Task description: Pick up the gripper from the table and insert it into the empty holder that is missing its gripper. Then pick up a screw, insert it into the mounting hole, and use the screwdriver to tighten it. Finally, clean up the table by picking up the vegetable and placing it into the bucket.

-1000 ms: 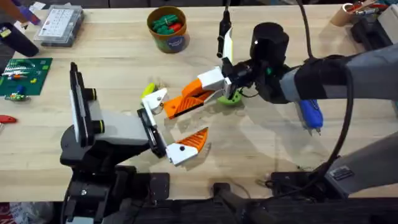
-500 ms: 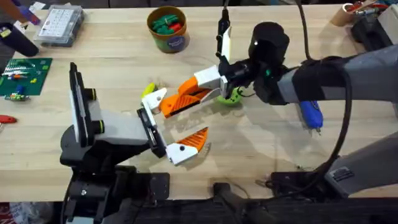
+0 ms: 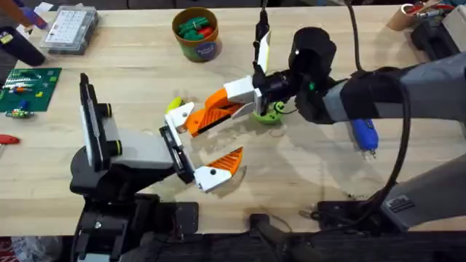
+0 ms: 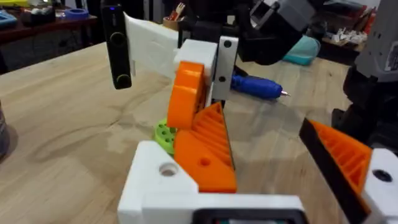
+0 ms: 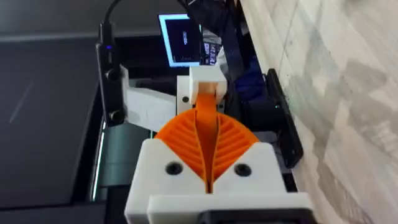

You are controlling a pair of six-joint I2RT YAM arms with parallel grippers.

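My right gripper (image 3: 218,110) reaches in from the right and is shut on the orange ribbed gripper (image 3: 196,124). It holds the gripper's base against the white holder (image 3: 180,115) on my left arm. In the left wrist view the gripper (image 4: 208,149) rests at the holder (image 4: 158,180), beside the dark mounting hole (image 4: 166,169). My left gripper (image 3: 207,140) is open, and its one orange finger (image 3: 227,163) stands apart. The blue screwdriver (image 3: 364,132) lies partly under the right arm. The bucket (image 3: 196,33) stands at the back. A small yellow-green piece (image 3: 173,104), perhaps the vegetable, lies by the holder.
A lime-green disc with holes (image 3: 269,114) lies under the right wrist. At the far left are a clear parts box (image 3: 69,29) and a green board (image 3: 25,87). The bucket holds green and red pieces. Bare wood stretches along the front right.
My right gripper has carried the orange gripper slightly left and toward the back, closer onto the holder. The left arm has not moved.
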